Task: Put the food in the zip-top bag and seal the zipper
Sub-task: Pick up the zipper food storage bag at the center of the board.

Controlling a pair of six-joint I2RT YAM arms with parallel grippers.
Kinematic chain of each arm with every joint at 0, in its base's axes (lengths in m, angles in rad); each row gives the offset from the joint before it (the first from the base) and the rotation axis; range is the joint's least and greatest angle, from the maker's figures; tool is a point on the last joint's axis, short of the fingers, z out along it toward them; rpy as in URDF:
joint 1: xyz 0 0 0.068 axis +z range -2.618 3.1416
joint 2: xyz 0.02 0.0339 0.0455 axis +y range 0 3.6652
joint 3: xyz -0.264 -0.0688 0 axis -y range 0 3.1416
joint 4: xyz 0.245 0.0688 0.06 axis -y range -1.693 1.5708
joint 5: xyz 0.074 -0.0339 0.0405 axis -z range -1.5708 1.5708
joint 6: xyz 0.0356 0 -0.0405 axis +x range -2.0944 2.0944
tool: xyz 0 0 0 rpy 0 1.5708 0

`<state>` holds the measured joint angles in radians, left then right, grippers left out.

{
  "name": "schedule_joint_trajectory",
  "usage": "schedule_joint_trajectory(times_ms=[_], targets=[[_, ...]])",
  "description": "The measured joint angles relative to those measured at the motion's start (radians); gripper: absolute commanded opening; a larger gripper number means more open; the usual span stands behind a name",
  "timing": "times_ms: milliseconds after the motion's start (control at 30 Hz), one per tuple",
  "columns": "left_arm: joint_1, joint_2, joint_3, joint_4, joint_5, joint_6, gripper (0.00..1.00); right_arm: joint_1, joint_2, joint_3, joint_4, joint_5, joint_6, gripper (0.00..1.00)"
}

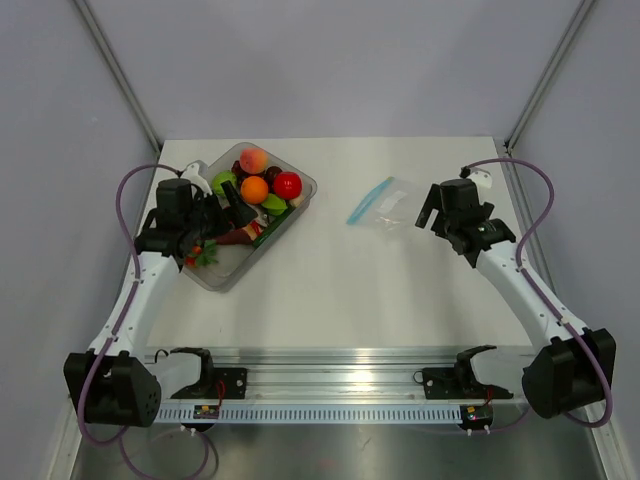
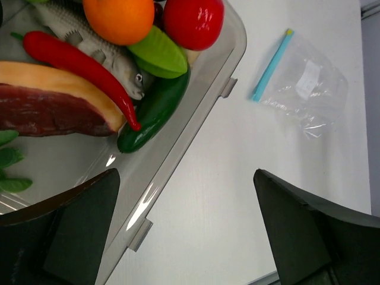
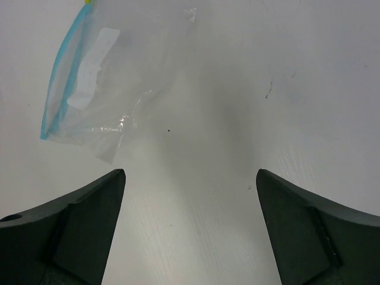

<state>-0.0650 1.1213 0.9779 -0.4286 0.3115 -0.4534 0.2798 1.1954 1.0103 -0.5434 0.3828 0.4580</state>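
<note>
From above, we see the left pincer (image 1: 228, 212) spread wide and empty, hanging over the clear tub (image 1: 228, 278) where the food (image 1: 254, 189) is heaped (a sensible station, since picking comes first). The right pincer (image 1: 428, 212), likewise spread and holding nothing, waits just beside the zip-top bag (image 1: 392, 208). The bag lies flat on the counter (image 1: 330, 290) ahead of its fingertips, with the blue zipper (image 1: 367, 202) on the edge farthest from it. In the left wrist view, the tub's wall runs between the two fingers. A red chilli (image 2: 83, 62), an orange (image 2: 119, 18) and the other pieces lie ahead on one side, and the bag lies farther ahead on the other, apart from the tub. In the right wrist view, the bag sits ahead and off to one side of the gap, not between the fingers. It looks empty, so we judge nothing is bagged yet, and we cannot tell whether the zipper is parted. The right arm seems placed to steady the mouth while the left fetches.
</note>
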Motion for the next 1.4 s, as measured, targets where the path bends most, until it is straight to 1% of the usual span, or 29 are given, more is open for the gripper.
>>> schedule_joint_trajectory(times_ms=[200,333,433,533,633,767,867,1033,1100,1200,1233,1400], targets=[[-0.019,0.024,-0.013,-0.026,0.000,0.027,0.99,0.000,0.071,0.000,-0.003,0.001,0.003,0.99],[-0.045,0.034,-0.008,-0.039,-0.007,0.044,0.99,0.000,0.089,0.000,-0.003,-0.010,0.010,0.99],[-0.094,0.056,0.022,-0.070,-0.046,0.067,0.99,0.011,0.092,0.003,0.009,-0.035,0.022,1.00],[-0.171,0.079,0.057,-0.097,-0.104,0.090,0.99,0.062,0.137,0.046,0.014,-0.056,0.043,0.99],[-0.245,0.098,0.084,-0.113,-0.141,0.100,0.99,0.149,0.240,0.134,0.031,-0.067,0.063,0.99],[-0.285,0.105,0.097,-0.119,-0.164,0.098,0.99,0.246,0.399,0.267,0.053,-0.079,0.076,0.99],[-0.298,0.105,0.100,-0.124,-0.177,0.098,0.99,0.266,0.502,0.351,0.060,-0.077,0.075,0.99],[-0.303,0.101,0.100,-0.142,-0.192,0.095,0.99,0.257,0.689,0.502,0.052,-0.037,0.058,1.00],[-0.303,0.093,0.100,-0.154,-0.195,0.095,0.99,0.251,0.751,0.535,0.042,-0.035,0.059,1.00],[-0.304,0.076,0.100,-0.164,-0.204,0.095,0.99,0.241,0.770,0.492,0.025,-0.034,0.063,0.99],[-0.304,0.069,0.100,-0.167,-0.205,0.095,0.99,0.238,0.754,0.446,0.031,-0.034,0.064,1.00],[-0.304,0.047,0.100,-0.174,-0.207,0.095,0.99,0.235,0.593,0.200,-0.027,-0.022,0.074,1.00]])
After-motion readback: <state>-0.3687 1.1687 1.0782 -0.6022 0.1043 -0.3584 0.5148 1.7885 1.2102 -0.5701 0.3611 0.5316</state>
